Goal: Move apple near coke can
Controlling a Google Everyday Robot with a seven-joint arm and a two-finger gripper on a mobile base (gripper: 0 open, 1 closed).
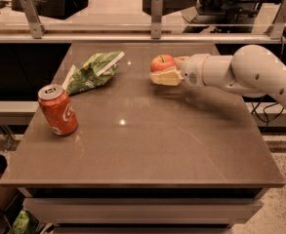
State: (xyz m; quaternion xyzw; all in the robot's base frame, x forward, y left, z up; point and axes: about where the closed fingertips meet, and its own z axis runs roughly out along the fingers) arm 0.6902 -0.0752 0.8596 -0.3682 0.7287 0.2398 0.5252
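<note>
A smooth cream-white arm (250, 72) of rounded segments ends in a pale yellowish claw (163, 69) above the table (132, 150).
</note>
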